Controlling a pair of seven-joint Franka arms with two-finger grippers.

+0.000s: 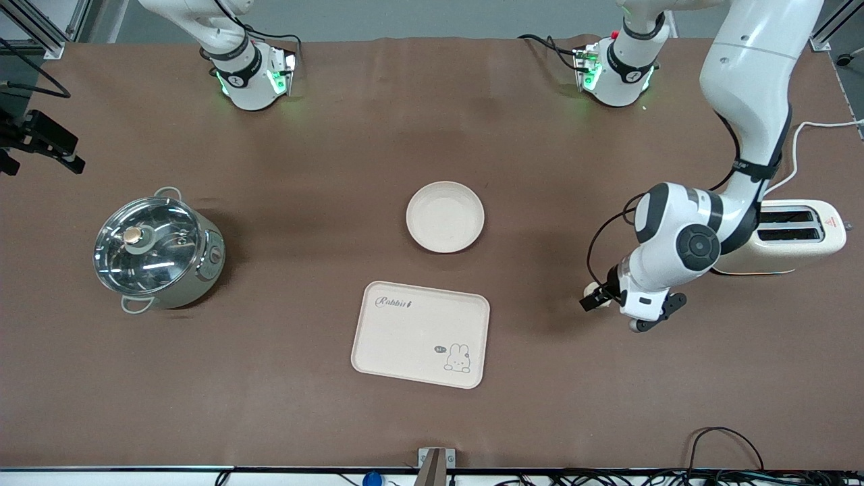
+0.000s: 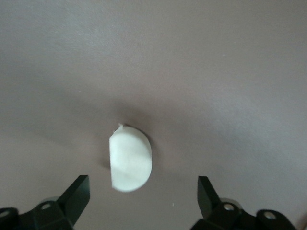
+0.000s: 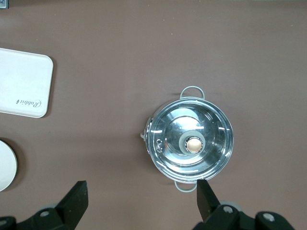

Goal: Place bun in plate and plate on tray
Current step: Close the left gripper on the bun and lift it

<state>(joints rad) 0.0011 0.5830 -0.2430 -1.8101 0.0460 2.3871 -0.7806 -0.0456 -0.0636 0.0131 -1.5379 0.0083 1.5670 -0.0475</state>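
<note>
While the wide-open, empty left gripper hovers above, the bun lies flat, long axis crossing its finger line.

I see a matt brown cloth table cover, shiny metal pot with glossy lid, matt smooth bun, glossy toaster

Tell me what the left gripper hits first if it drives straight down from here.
Most likely the bun: it lies on the table between the open jaws of the left gripper. How far below is unclear.
</note>
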